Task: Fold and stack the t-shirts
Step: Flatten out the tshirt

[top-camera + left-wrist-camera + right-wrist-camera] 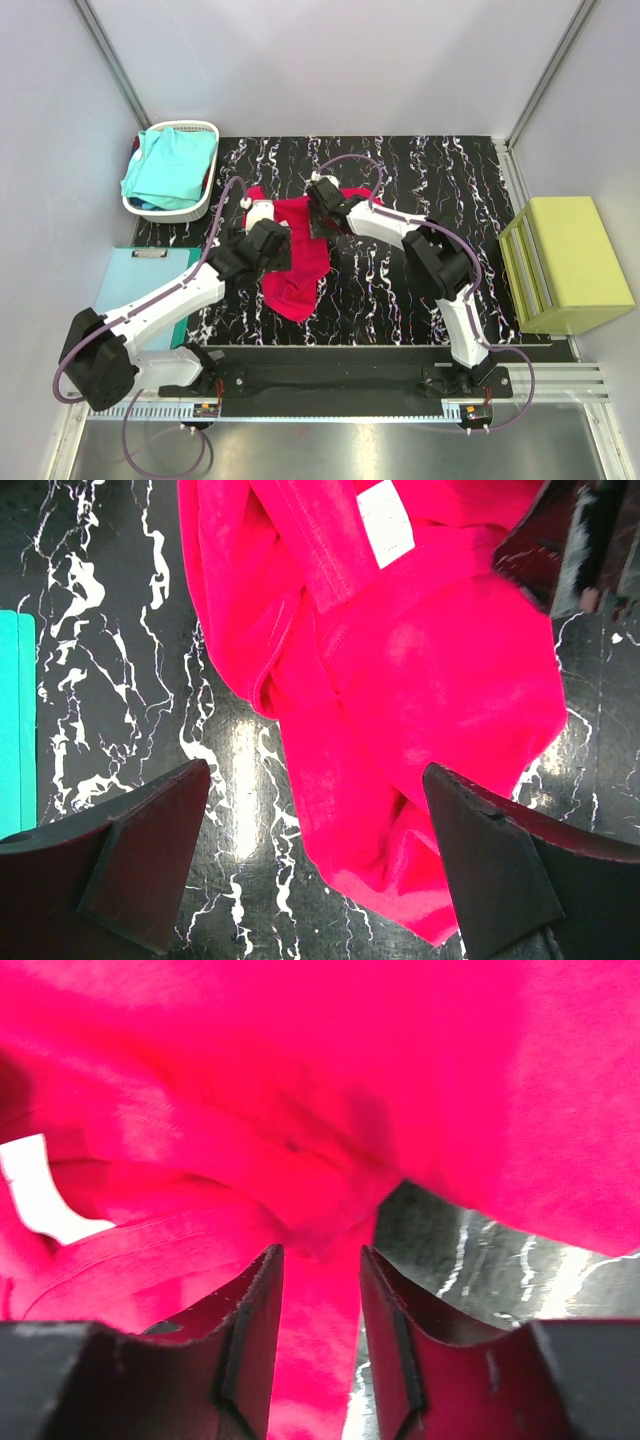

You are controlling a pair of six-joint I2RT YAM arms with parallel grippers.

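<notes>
The crimson-red t-shirt (300, 262) lies crumpled in the middle of the black marbled table. It fills the left wrist view (420, 680), its white label showing, and the right wrist view (300, 1080). My left gripper (268, 245) hovers over the shirt's left edge, its jaws wide open and empty (315, 775). My right gripper (318, 200) is at the shirt's far edge, its jaws part open over a bunched fold of red cloth (320, 1250). It also shows in the left wrist view (570, 550). The turquoise t-shirt (170, 165) lies heaped in a white basket.
The white basket (205, 128) stands at the far left of the table. A light-blue mat (130, 285) lies at the left, beside the left arm. A yellow-green block (565, 265) stands off the table's right edge. Grey walls close in the cell.
</notes>
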